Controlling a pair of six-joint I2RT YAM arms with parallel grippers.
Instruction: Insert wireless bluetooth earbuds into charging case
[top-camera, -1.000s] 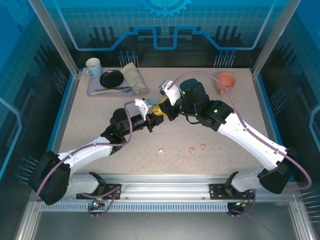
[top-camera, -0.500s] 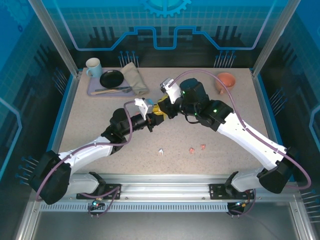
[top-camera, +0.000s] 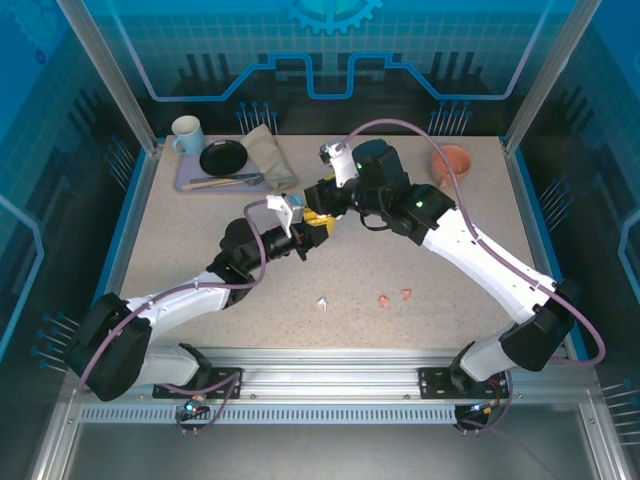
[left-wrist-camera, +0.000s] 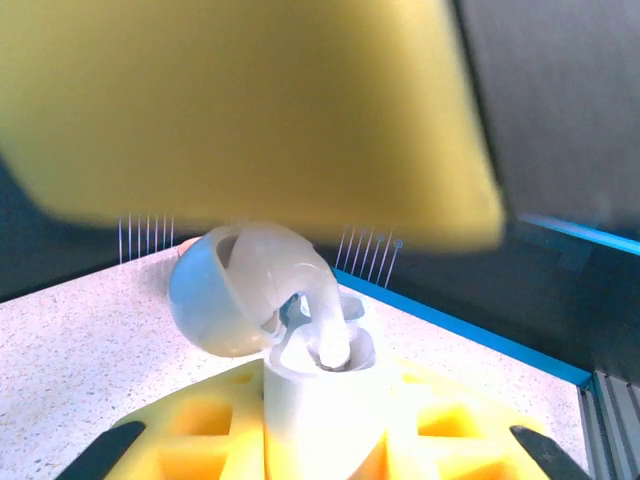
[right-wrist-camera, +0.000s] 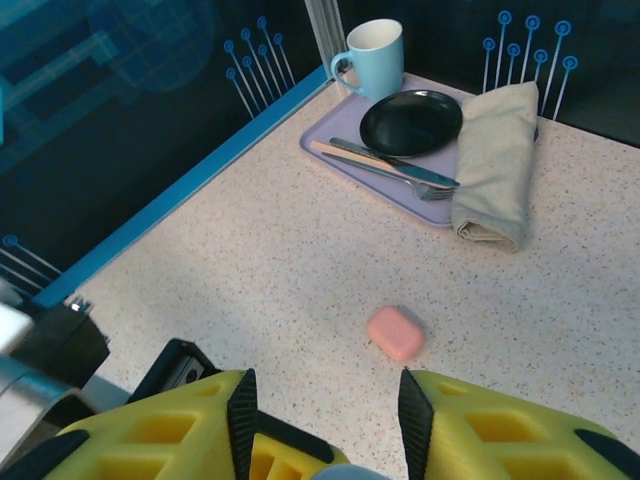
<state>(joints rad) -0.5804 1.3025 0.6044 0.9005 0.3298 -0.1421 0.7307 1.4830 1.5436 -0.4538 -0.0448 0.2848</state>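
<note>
While the left gripper (top-camera: 303, 238) keeps its yellow fingers (left-wrist-camera: 190, 435) clamped on the base of the white charging case (left-wrist-camera: 320, 395), the case sits upright with its lid (left-wrist-camera: 215, 300) hinged back and its sockets facing up. The hold appears meant to steady the case as a fixture for the other arm to load. One white earbud (left-wrist-camera: 330, 325) stands in a socket, stem down. Whether it is fully seated cannot be told.

The right gripper (right-wrist-camera: 322, 420) hangs close above the case, its fingers apart with nothing visibly between them. I judge that it carries no earbud.

Further out, on the table (top-camera: 180, 230) toward the near edge, lies a loose white earbud (top-camera: 322, 303). To its right is a salmon-pink earbud (top-camera: 384, 299) with a second pink earbud (top-camera: 406, 294) just beside it. A pink case (right-wrist-camera: 396, 333) rests closed on the table, well apart from them.

Assessment: one of the four earbuds is placed. The loose white one is the likely next pick, since its case is already presented open. The earbuds are tiny, so slipping at the pinch is the chief risk.
</note>
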